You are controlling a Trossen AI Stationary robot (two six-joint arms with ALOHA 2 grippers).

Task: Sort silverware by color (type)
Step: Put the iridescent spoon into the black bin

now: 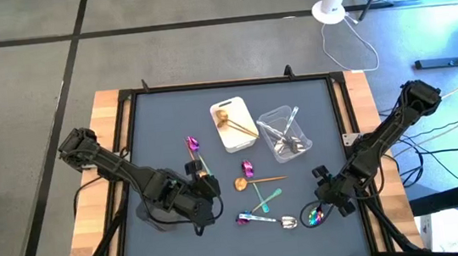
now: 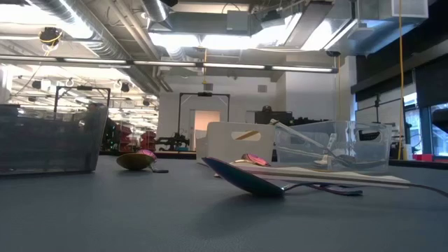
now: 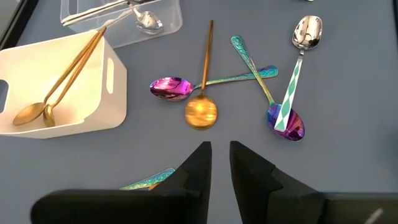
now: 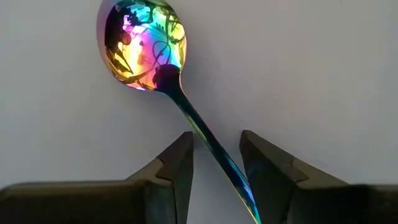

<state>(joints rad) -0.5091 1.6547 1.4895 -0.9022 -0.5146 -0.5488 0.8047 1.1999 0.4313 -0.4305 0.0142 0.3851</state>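
Observation:
My right gripper (image 4: 216,163) is open near the table's front right, low over an iridescent spoon (image 1: 313,215). Its fingers stand on either side of the spoon's handle (image 4: 214,158) with a gap on both sides. My left gripper (image 3: 219,158) is slightly open and empty near the front left, short of the loose pile. The pile holds a gold spoon (image 3: 201,112), purple-teal spoons (image 3: 171,88) (image 3: 285,123) and a silver spoon (image 3: 307,32), some lying across others. Another teal-handled piece (image 3: 148,181) lies beside the left gripper.
A white tray (image 1: 233,126) holding gold spoons and a clear tray (image 1: 285,131) holding silver pieces stand at the mat's far middle. A dark grey tray (image 2: 49,136) shows at the left of the low view. Raised black rails frame the mat (image 1: 151,119).

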